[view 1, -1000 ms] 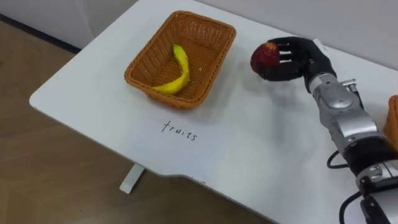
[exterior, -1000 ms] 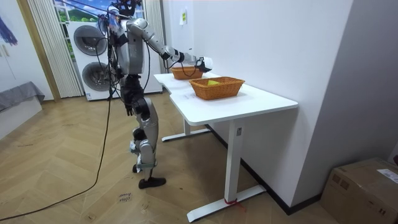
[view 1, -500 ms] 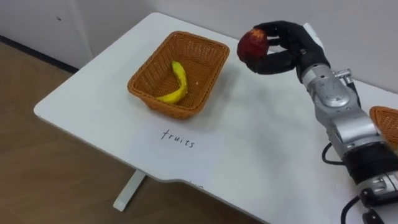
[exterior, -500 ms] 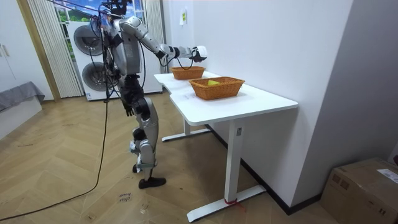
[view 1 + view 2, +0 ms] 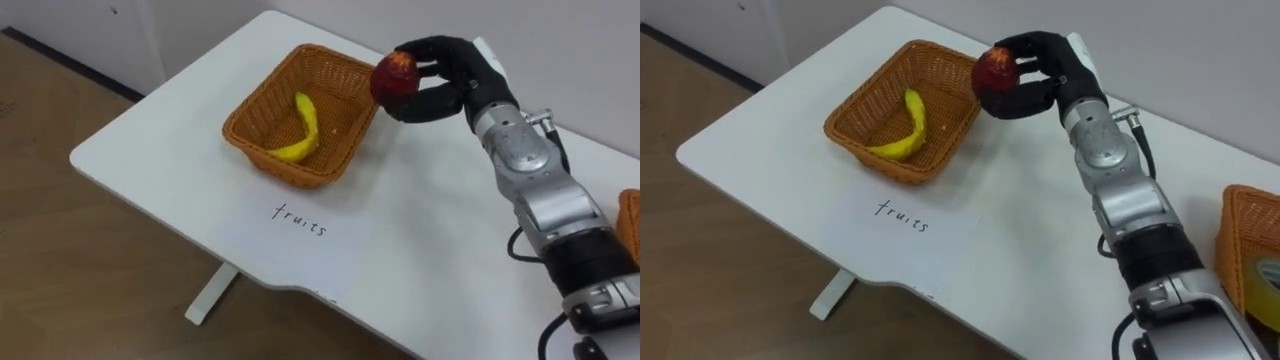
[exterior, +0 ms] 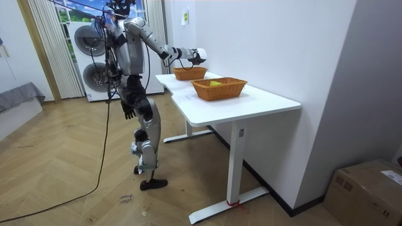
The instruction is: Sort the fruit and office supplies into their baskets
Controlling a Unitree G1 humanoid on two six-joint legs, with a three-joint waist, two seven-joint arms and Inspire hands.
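My right hand [image 5: 447,82] is shut on a red apple [image 5: 395,73], fingers and thumb curled round it. It holds the apple in the air just over the right rim of the woven fruit basket [image 5: 285,168], which stands at the far left of the white table [image 5: 420,230]. A yellow banana [image 5: 305,125] lies inside that basket. In the room view I stand at the table's long side with my right arm stretched out over the far basket [image 6: 188,73]. My left hand [image 6: 127,113] hangs down at my side.
A second woven basket [image 5: 1240,235] stands at the table's right, with a yellowish roll [image 5: 1265,275] in it. A handwritten word [image 5: 300,217] marks the tabletop in front of the fruit basket. The table's near edge drops to wooden floor [image 5: 90,270].
My right hand has lifted the apple and carried it left, from beside the basket to over its right rim. The eye views have shifted a little too.
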